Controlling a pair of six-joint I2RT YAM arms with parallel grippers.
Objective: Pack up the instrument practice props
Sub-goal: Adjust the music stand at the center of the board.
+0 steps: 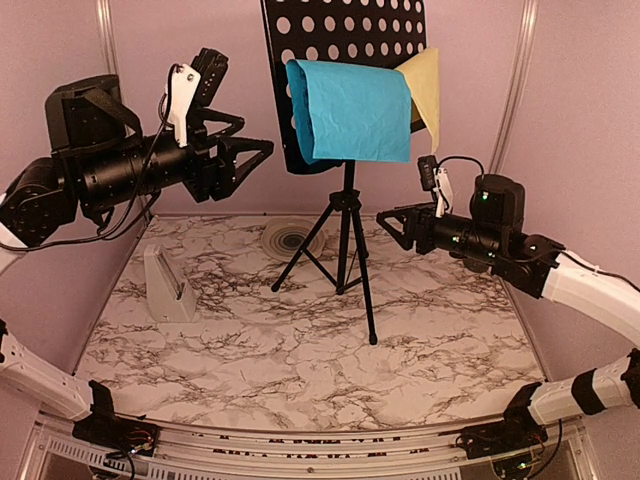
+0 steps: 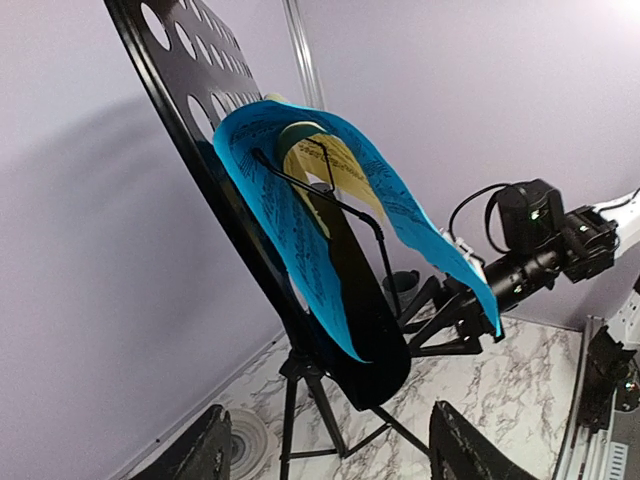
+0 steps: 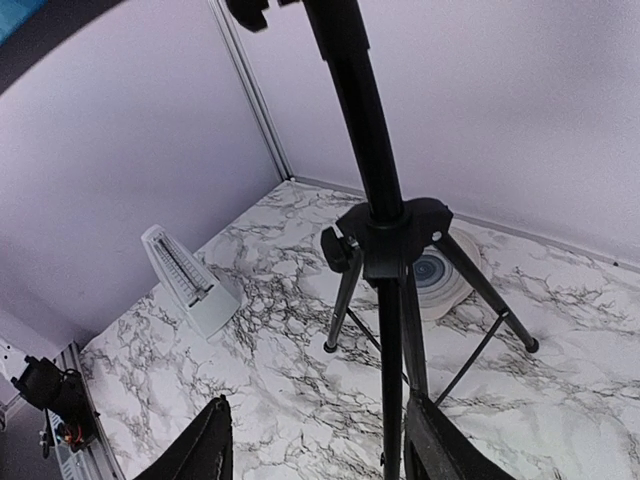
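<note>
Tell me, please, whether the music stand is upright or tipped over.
Upright: the music stand rests on its spread legs on the table, pole vertical, with the blue page draped over its top.

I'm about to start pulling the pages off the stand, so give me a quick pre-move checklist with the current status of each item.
1. Left fingers open, holding nothing: ok.
2. Right fingers open, holding nothing: ok.
3. Black hole-punched music stand upright on its tripod: ok.
4. Blue paper sheet-music page draped over the stand's front: ok.
5. Yellow paper page free to lift out: cannot tell.
6. Small white pyramid metronome upright, apart from the tripod: ok.
</note>
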